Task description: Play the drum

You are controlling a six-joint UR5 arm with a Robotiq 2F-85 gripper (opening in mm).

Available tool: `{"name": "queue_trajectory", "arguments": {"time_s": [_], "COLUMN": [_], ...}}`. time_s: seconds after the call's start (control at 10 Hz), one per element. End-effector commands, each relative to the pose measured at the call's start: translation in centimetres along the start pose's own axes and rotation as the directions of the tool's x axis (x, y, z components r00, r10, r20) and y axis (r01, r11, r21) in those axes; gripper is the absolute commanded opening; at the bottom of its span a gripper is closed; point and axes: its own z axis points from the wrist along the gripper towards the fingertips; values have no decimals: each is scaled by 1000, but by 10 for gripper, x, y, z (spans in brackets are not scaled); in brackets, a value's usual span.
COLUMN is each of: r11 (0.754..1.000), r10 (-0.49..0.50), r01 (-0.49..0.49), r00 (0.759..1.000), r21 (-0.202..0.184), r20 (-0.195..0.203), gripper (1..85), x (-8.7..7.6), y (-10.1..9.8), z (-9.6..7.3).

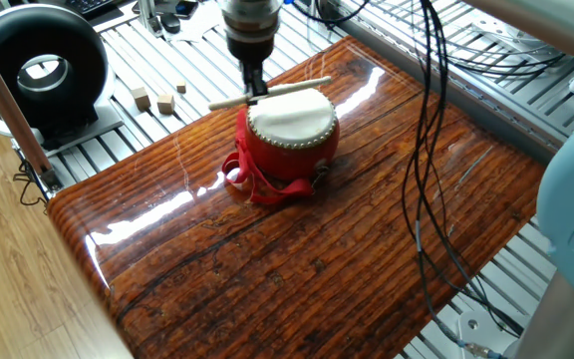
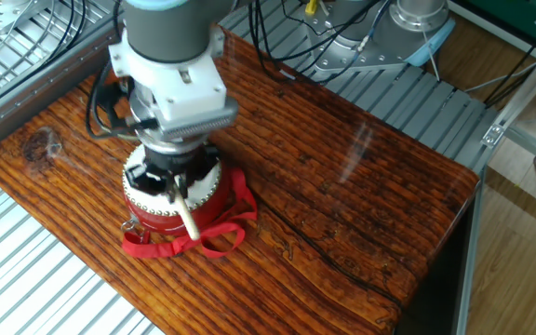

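Pincer (image 1: pixel 254 88) clenched on a pale wooden stick (image 1: pixel 270 93), seen from one fixed view above the far-left rim of the drum (image 1: pixel 290 132). Its jaws hold the stick near its middle, so that one end reaches right over the cream skin and the other pokes out to the left. From the other fixed view, the pincer (image 2: pixel 177 184) hangs directly over the drum (image 2: pixel 168 197), with the stick (image 2: pixel 187 215) slanting toward the near edge of the counter (image 2: pixel 342 177). Whether the stick touches the skin cannot be told.

The drum stands upright on the far-left part of the counter (image 1: pixel 297 259), with red ribbon straps (image 1: pixel 252 179) spilled loosely round its base on the near-left side.

Handling, as a judgement: the drum looks small and light, with a rigid body and a taut, fairly delicate skin; unfixed, it may slide on the glossy counter under a hard blow. Strokes are best kept light and near the centre of the skin. The stick is stiff and smooth, and could twist between the jaws.

Left of the counter stand a black ring-shaped device (image 1: pixel 38 70) and small wooden blocks (image 1: pixel 157 99).
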Motion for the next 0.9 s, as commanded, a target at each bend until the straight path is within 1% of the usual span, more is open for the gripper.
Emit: {"name": "queue_trajectory", "arguments": {"time_s": [0.0,0.1,0.2,0.3,0.4,0.5,0.6,0.7,0.8], "r11": [998,989,986,978,941,889,861,819,789], "r10": [-54,-78,-121,-183,-326,-444,-493,-555,-581], "r01": [55,86,126,187,329,446,496,557,593], "r00": [997,994,991,982,944,895,868,830,805], "r21": [-30,-119,-108,-89,-78,-106,-113,-140,-163], "r20": [47,72,57,50,54,47,58,55,119], "gripper": [10,10,10,10,10,10,10,10,10], "x": [10,4,4,2,2,9,9,17,8], "y": [5,35,38,36,36,42,45,49,62], "z": [3,-3,-9,-12,-12,-11,-11,-11,-12]}}
